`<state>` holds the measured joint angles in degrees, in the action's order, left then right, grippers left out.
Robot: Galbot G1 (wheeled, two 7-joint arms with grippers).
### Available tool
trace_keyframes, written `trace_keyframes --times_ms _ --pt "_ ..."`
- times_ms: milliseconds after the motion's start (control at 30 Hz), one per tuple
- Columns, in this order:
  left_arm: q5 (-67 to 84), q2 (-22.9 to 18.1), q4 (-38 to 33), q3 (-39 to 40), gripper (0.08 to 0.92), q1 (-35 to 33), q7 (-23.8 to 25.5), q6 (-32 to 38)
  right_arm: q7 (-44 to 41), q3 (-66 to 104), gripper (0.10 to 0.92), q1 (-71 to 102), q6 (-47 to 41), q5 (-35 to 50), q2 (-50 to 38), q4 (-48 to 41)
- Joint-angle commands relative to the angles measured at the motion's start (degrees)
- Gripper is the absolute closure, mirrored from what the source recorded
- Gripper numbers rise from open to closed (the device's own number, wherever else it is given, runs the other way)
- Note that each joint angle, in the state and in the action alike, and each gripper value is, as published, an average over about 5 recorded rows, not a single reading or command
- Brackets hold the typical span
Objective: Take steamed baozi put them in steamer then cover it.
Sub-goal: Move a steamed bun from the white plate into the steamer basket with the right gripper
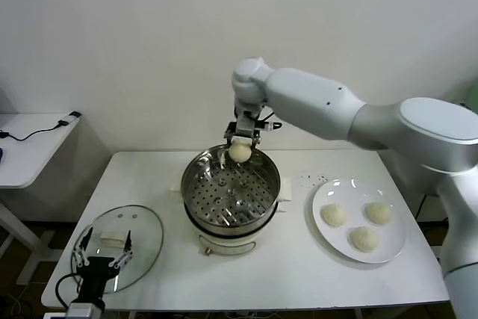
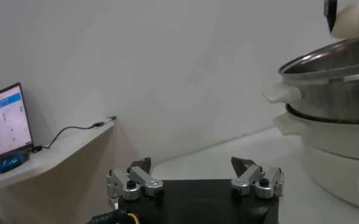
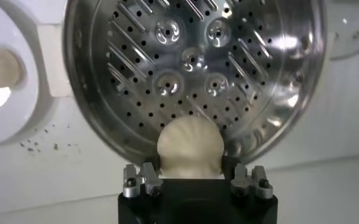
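Right tool: my right tool (image 1: 242,142) hangs over the steamer's 12 o'clock rim, jaws closed tight on one bun (image 3: 190,148), which bulges between the fingers (image 3: 147,176)
Held bun: above the far edge of the tray, not resting on it, as far as I can tell from the head view
Steamer: the steamer (image 1: 231,193) sits mid-worktop on its white base, lid off, white side handles at 3 and 9 o'clock
Steamer contents: the perforated tray (image 3: 194,64) is all I can see in it, holes and dimpled bumps showing across its bare metal
Plate: the white plate (image 1: 323,222) lies at 3 o'clock of the steamer, apart from it
Plate contents: three buns (image 1: 364,238), one at 9 o'clock, one at 1 o'clock, one at 5 o'clock, near each other but not touching
Cover: the cover (image 1: 147,238) lies flat on the worktop (image 1: 284,274) at about 8 o'clock of the steamer, handle up, well apart from the pot
Left tool: my left tool (image 1: 101,253) waits high above the near part of the cover, jaws spread wide with nothing between them
Side table: a small white table (image 1: 30,147) stands at 9 o'clock past the worktop, a cable lying on it
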<state>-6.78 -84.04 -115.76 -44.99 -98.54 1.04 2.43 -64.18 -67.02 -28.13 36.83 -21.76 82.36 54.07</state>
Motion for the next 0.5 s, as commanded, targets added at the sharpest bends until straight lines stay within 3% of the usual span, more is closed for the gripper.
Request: trace_keyframes --times_ms 33,333,500 --pt "-0.12 0.05 0.11 -0.04 0.177 0.06 0.08 -0.11 2.05 2.1 0.372 6.15 4.92 -11.77 3.89 -0.82" --pt "-0.29 -0.17 0.85 0.03 0.177 0.17 0.06 -0.03 2.35 2.42 0.361 8.57 4.77 -12.08 2.86 -0.97" --pt "-0.47 -0.29 1.08 0.24 0.177 -0.06 0.06 0.05 2.7 2.62 0.274 8.47 4.94 -12.19 2.33 -0.76"
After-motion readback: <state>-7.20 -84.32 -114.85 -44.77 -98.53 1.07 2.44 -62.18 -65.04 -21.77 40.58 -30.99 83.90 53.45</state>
